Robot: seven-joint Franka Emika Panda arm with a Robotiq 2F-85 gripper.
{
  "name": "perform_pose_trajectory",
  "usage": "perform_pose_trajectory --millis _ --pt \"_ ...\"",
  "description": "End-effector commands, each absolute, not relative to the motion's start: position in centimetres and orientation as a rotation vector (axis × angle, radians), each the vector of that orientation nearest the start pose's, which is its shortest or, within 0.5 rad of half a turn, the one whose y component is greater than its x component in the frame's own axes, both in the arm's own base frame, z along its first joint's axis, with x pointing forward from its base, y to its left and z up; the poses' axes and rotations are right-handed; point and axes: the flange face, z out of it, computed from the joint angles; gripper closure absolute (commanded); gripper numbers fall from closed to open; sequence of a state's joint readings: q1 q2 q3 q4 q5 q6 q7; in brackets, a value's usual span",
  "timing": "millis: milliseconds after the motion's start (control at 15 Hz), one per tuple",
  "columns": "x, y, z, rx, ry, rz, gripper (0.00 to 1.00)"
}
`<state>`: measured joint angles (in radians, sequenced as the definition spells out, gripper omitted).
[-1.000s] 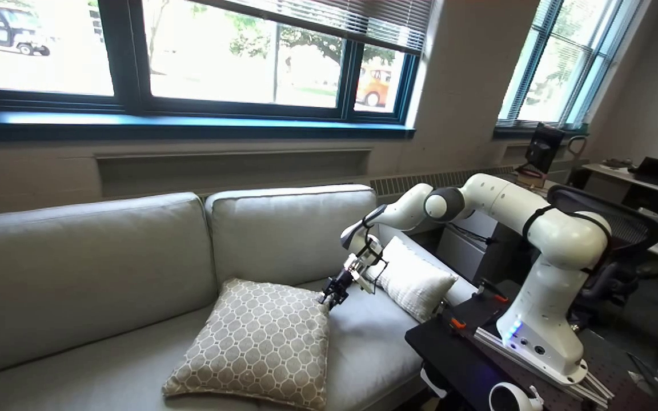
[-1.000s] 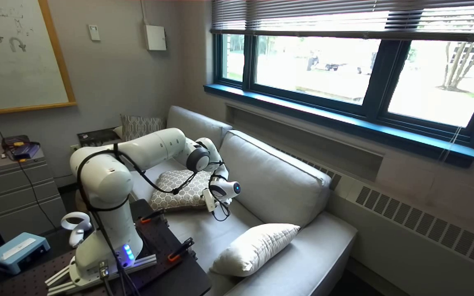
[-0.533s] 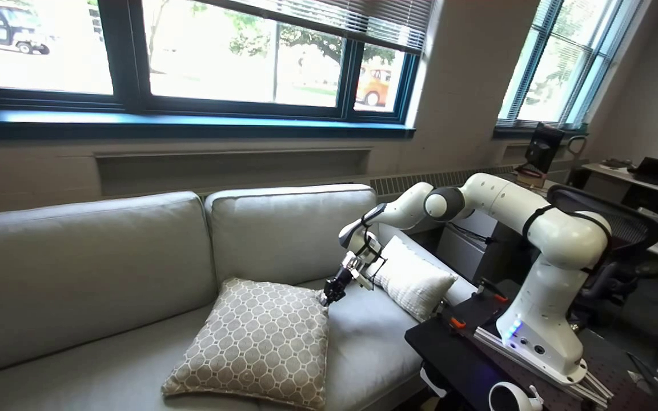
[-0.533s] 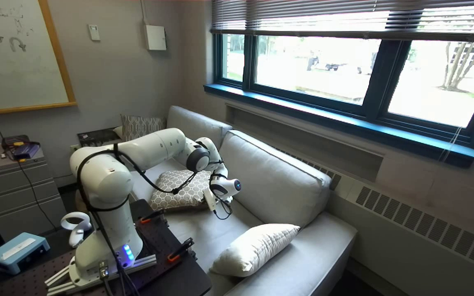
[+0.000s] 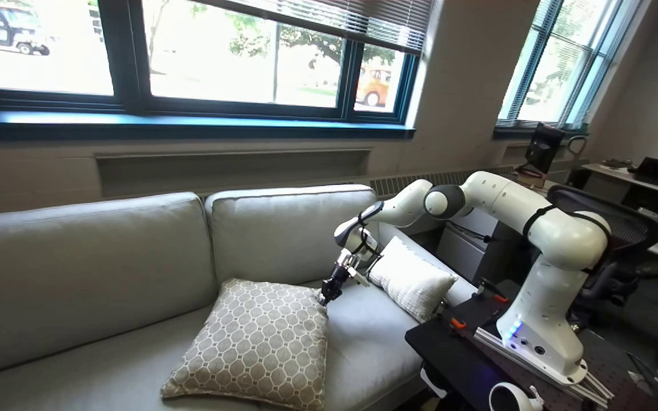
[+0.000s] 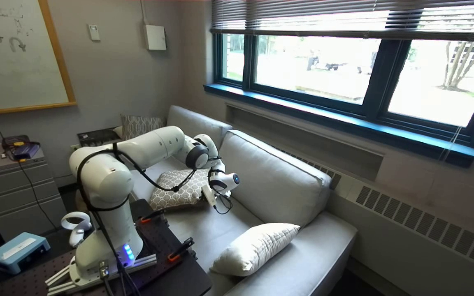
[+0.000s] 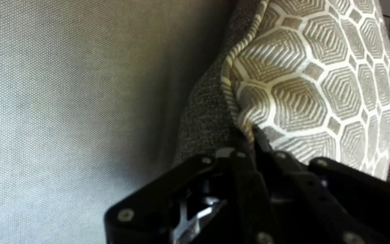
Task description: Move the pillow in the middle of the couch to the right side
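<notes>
The pillow (image 5: pixel 255 342), beige with a white lattice pattern, lies flat on the seat of the couch (image 5: pixel 106 359), which is light grey. Its back corner, on the side towards the arm, is pinched by my gripper (image 5: pixel 324 299). In the wrist view the gripper (image 7: pixel 252 144) is shut on the pillow (image 7: pixel 300 81), with the piped edge running between the fingertips. The pillow's plain dark underside faces the other finger. From the opposite exterior angle, the pillow (image 6: pixel 179 189) is partly behind the arm and the fingertips are hidden by the wrist.
A smaller white pillow (image 5: pixel 412 279) leans against the couch's armrest, close to the wrist. The couch's back cushion (image 6: pixel 278 181) rises behind the hand. The arm's black table (image 6: pixel 171 263) stands against the couch front. Another patterned pillow (image 6: pixel 142 125) sits at the far end.
The jaws have closed on the pillow's corner. The hand has shifted slightly up and to the left in an exterior view. The pillow has barely moved.
</notes>
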<state>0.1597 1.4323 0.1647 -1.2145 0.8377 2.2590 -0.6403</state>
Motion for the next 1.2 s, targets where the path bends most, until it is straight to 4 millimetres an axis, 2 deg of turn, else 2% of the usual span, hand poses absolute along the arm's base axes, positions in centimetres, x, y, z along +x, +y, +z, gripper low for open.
perform_pose_trajectory --millis 0,400,733,933,1133 --pt "58.2 22.8 -6.8 -2.425 -0.236 0.325 0.98" --pt "55.8 21.7 -2.6 -2.559 -0.187 0.122 0.98" --pt "50.5 19.6 0.4 -2.588 -0.06 -0.083 0.98" --pt "48.9 18.8 2.9 -2.544 0.03 -0.179 0.98" --pt "48.0 16.1 5.6 -2.504 0.154 -0.239 0.98"
